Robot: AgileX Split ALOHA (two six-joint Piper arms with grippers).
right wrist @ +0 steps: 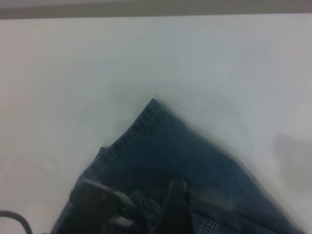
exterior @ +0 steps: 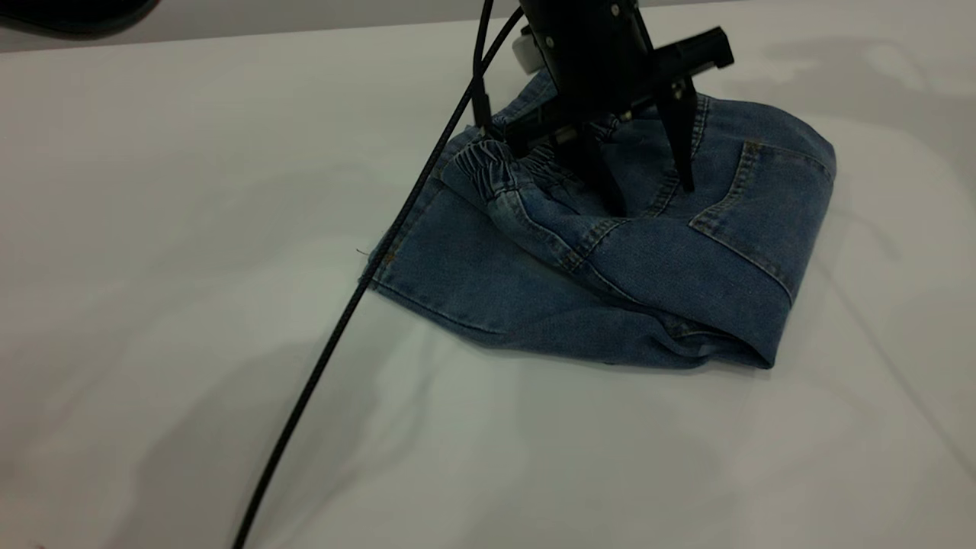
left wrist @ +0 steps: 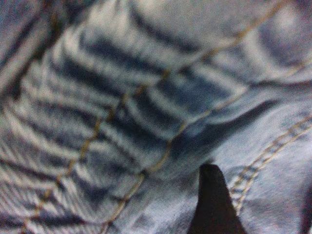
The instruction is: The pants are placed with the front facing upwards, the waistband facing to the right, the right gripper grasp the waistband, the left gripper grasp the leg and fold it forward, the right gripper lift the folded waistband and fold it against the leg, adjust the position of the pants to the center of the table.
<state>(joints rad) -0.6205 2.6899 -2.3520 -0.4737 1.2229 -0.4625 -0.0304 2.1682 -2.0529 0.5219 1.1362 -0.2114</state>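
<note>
Item: the pants (exterior: 610, 259), blue denim with tan stitching, folded, lying on the table (exterior: 191, 191).

The waistband (exterior: 496, 164), ruched, is folded over onto the leg, just beside the near finger.

The left gripper (exterior: 644, 179) has its fingers (exterior: 602, 183) spread apart, holding nothing, tips down on the denim at the fly seam; the pocket lies beyond the far finger. Its cable (exterior: 343, 320) trails across the hem.

The right gripper (exterior: 524, 52) has its fingers out of the exterior view.

Bare table surrounds the fabric on every side.
</note>
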